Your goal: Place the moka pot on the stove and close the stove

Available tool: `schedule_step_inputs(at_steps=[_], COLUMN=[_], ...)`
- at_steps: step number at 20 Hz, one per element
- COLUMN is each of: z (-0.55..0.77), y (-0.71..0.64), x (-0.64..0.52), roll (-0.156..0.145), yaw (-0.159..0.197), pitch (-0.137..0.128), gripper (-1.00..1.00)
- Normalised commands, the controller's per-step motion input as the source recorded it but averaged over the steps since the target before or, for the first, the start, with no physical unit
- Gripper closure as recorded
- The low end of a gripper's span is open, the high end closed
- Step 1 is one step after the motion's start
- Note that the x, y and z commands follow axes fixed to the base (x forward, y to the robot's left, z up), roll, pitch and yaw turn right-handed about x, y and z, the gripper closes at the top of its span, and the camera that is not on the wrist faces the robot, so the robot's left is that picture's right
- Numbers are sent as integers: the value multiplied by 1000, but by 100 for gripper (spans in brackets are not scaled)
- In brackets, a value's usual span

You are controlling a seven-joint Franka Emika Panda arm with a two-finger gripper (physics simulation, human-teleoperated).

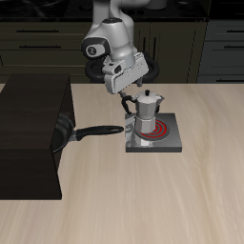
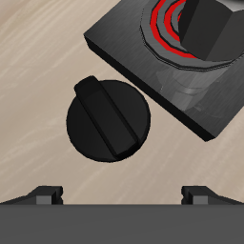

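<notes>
**Sitting on the red coil: moka pot on the stove, gripper above the knob**

We see the moka pot standing upright on the stove, right over the round spiral coil, which glows red. Its black lid knob points up and its black handle sticks out toward the arm. In the wrist view only the pot's dark lower body shows, seated on the red rings.

The stove's black knob lies just beside the grey plate, on the side nearer the arm. Our gripper hangs above that knob, tilted, touching neither knob nor pot. Its two fingers stand wide apart with nothing between them.

Farther out, the black frying pan rests against the large black box, its long handle reaching toward the stove. Everything sits on the light wooden table.
</notes>
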Motion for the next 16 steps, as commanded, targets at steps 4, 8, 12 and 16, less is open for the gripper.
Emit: schedule_step_inputs(at_steps=[4, 8, 12, 16], z=[241, 60, 122, 3], y=[-70, 12, 53, 63], x=[143, 138, 9, 96], roll=[-54, 11, 2, 7], yaw=[-61, -50, 11, 19], pitch=[-73, 11, -18, 3], gripper=[-100, -100, -100, -100])
